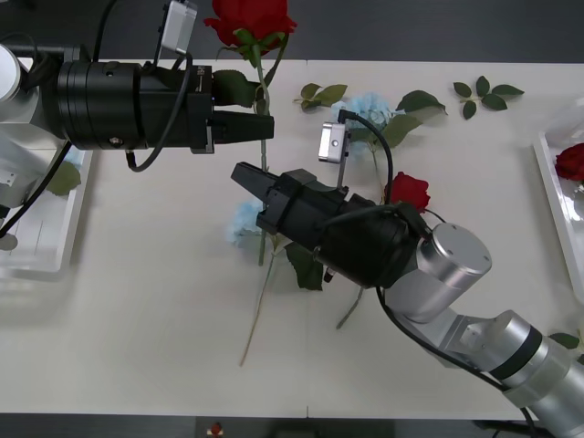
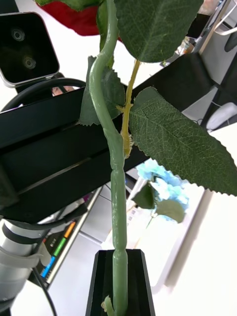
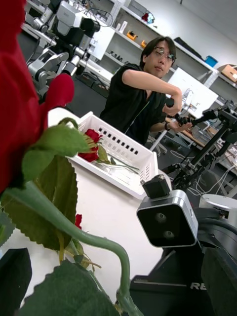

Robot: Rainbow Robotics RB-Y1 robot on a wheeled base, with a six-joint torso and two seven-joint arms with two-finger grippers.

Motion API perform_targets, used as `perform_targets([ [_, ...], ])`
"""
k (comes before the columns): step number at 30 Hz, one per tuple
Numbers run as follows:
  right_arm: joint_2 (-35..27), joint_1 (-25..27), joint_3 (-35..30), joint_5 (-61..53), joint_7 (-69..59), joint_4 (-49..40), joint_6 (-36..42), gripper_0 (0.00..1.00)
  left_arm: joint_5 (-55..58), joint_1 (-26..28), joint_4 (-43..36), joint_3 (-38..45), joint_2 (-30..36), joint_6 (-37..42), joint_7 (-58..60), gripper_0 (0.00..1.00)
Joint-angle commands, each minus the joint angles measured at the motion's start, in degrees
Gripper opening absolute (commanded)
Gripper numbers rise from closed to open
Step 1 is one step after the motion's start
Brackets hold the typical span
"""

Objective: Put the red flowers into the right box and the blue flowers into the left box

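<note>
**Both grippers at one red rose stem above mid-table**

Left gripper point(image 1: 265, 128): black fingers wide open around the stem of a red rose point(image 1: 248, 18), just below the bloom and its top leaves. Bloom stands at the far table edge, beyond the fingertips.

Right gripper point(image 1: 245, 175): black fingers pinched on the same stem, lower down, just beneath the left gripper. In the right wrist view the stem point(image 2: 116, 197) rises straight out from between the fingers, leaves point(image 2: 177, 143) spreading above.

Stem below the right gripper soon ends.

Other flowers: one blue flower point(image 1: 245, 219) lies on the table just beside the right gripper, partly hidden by it; a second blue flower point(image 1: 370, 109) lies farther back. A loose red rose point(image 1: 409, 190) lies beside the right arm.

Right box point(image 1: 557, 182) sits at the table's right edge with a red rose point(image 1: 571, 161) inside. Left box point(image 1: 55, 228) sits at the left edge under the left arm.
</note>
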Motion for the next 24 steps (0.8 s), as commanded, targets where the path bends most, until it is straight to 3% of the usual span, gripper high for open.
perform_targets([
  [1,-6.7,-3.4,0.5,-3.1,0.2,-1.9,-0.5,0.00,0.6,0.3,-0.4,0.9,0.6,-1.2,-0.8,1.00],
  [12,-29.1,-7.8,0.6,-7.7,-3.9,-2.4,1.0,0.00,0.6,3.2,-0.6,1.2,11.1,-0.6,0.9,1.00],
  [20,-49.9,-7.8,0.5,-8.0,-17.9,-3.7,1.9,0.00,-2.0,9.0,-2.3,1.2,18.8,0.2,11.1,1.00],
  [24,-56.7,-7.6,0.5,-8.0,-21.4,-0.9,2.5,0.00,-7.7,11.8,-5.9,1.3,20.7,0.2,18.0,1.00],
])
